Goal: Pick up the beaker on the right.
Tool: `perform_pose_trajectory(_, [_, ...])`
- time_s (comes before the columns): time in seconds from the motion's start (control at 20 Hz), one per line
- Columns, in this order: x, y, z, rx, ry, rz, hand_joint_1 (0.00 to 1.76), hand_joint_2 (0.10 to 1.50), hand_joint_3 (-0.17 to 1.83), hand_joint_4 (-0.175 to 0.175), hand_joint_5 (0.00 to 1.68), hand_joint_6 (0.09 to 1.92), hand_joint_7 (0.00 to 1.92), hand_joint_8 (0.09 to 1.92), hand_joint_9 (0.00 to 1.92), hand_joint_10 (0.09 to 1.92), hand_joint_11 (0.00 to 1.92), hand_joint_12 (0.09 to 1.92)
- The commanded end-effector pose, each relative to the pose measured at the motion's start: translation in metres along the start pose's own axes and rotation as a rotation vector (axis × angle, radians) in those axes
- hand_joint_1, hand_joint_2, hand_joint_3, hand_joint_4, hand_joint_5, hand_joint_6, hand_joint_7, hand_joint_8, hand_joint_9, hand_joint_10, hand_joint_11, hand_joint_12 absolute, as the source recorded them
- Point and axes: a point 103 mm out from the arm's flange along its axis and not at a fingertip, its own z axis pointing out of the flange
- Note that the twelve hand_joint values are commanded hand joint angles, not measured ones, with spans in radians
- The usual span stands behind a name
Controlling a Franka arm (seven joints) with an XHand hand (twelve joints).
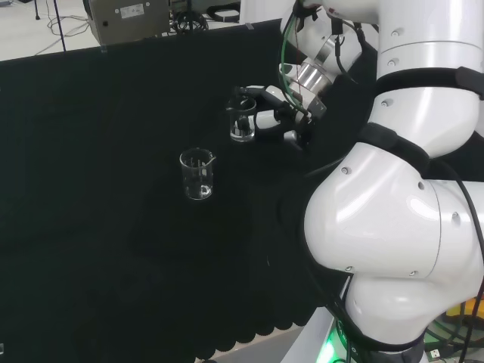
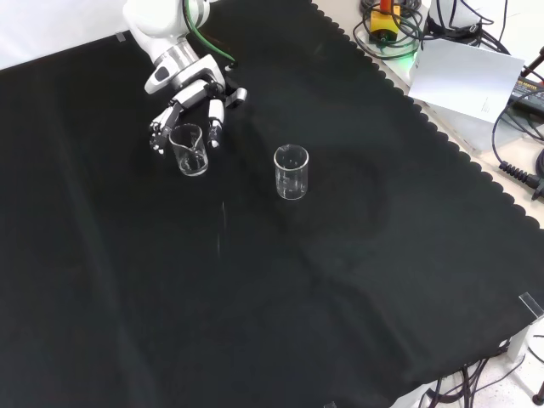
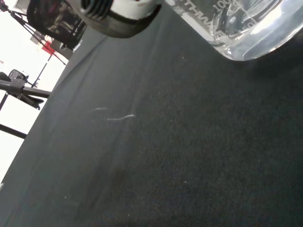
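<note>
Fingers [image 2: 215,110] of the hand [image 2: 191,106] are spread open around the upright beaker [image 2: 189,150], not yet grasping it; the second beaker [image 2: 291,172] stands well apart from that beaker.

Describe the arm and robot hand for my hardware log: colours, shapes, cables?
The arm is glossy white, built of bulbous rounded links with black bands at the joints. A silver metal cuff joins it to the robot hand, which is black with white finger segments. A green cable and black ones run along the wrist.
</note>
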Motion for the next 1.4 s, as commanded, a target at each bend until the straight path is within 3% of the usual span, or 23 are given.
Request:
perform_pose_trajectory(0.05, [-0.001,0.004,0.007,0.012,0.003,0.016,0.96,0.87,-0.17,-0.023,0.43,0.09,0.22,0.64,0.38,0.63,0.07,1.39])
perform_pose_trajectory(0.1, [0.014,0.015,0.032,0.035,-0.029,0.012,0.96,0.87,-0.17,-0.023,0.44,0.09,0.22,0.64,0.39,0.63,0.07,1.39])
perform_pose_trajectory(0.15, [0.014,0.017,0.033,0.025,-0.023,0.015,0.96,0.87,-0.17,-0.023,0.46,0.09,0.22,0.64,0.39,0.63,0.07,1.39])
perform_pose_trajectory(0.35, [-0.002,0.007,0.009,-0.012,-0.001,0.034,0.97,0.88,-0.17,-0.023,0.57,0.12,0.25,0.64,0.44,0.62,0.09,1.38])
perform_pose_trajectory(0.45, [-0.003,0.005,0.003,-0.023,0.002,0.037,0.98,0.88,-0.17,-0.024,0.58,0.40,0.27,0.63,0.47,0.59,0.12,1.36])
perform_pose_trajectory(0.5, [0.021,0.021,0.035,-0.020,-0.037,0.049,0.99,0.88,-0.17,-0.023,0.57,0.59,0.28,0.63,0.49,0.58,0.13,1.36])
perform_pose_trajectory(0.55, [0.028,0.026,0.044,-0.024,-0.039,0.055,0.99,0.89,-0.17,-0.023,0.60,0.76,0.29,0.64,0.50,0.57,0.13,1.36])
perform_pose_trajectory(0.7, [0.018,0.023,0.034,-0.041,-0.015,0.069,1.01,0.90,-0.17,-0.022,0.74,1.08,0.31,0.66,0.52,0.58,0.16,1.36])
perform_pose_trajectory(0.85, [0.006,0.013,0.013,-0.066,-0.024,0.080,1.03,0.91,-0.17,-0.012,0.83,1.23,0.33,0.68,0.54,0.58,0.19,1.36])
perform_pose_trajectory(0.95, [0.006,0.011,0.006,-0.076,-0.039,0.086,1.06,1.04,-0.17,0.111,1.02,0.98,0.43,0.68,0.63,0.57,0.27,1.32])
perform_pose_trajectory(1.0, [0.006,0.011,0.004,-0.082,-0.053,0.092,1.08,1.07,-0.17,0.127,1.08,0.91,0.51,0.69,0.70,0.57,0.33,1.30])
perform_pose_trajectory(1.05, [0.009,0.011,0.004,-0.093,-0.076,0.102,1.11,1.10,-0.17,0.070,1.10,0.88,0.65,0.74,0.82,0.58,0.46,1.25])
perform_pose_trajectory(1.1, [0.010,0.011,0.003,-0.109,-0.087,0.109,1.14,1.11,-0.17,-0.028,1.10,0.88,0.79,0.79,0.94,0.60,0.66,1.16])
perform_pose_trajectory(1.15, [0.012,0.011,0.002,-0.134,-0.086,0.114,1.19,1.13,-0.17,-0.097,1.07,0.99,0.96,0.72,1.05,0.64,0.86,1.03])
perform_pose_trajectory(1.2, [0.011,0.009,-0.003,-0.162,-0.098,0.122,1.23,1.13,-0.17,-0.122,1.04,1.07,1.11,0.59,1.14,0.70,1.00,0.93])
perform_pose_trajectory(1.3, [0.009,0.007,-0.010,-0.188,-0.093,0.127,1.27,1.10,-0.17,-0.100,1.05,1.05,1.35,0.31,1.33,0.75,1.16,0.82])
perform_pose_trajectory(1.4, [0.013,0.006,-0.016,-0.218,-0.089,0.122,1.28,1.08,-0.17,-0.067,1.09,0.96,1.47,0.14,1.44,0.74,1.23,0.79])
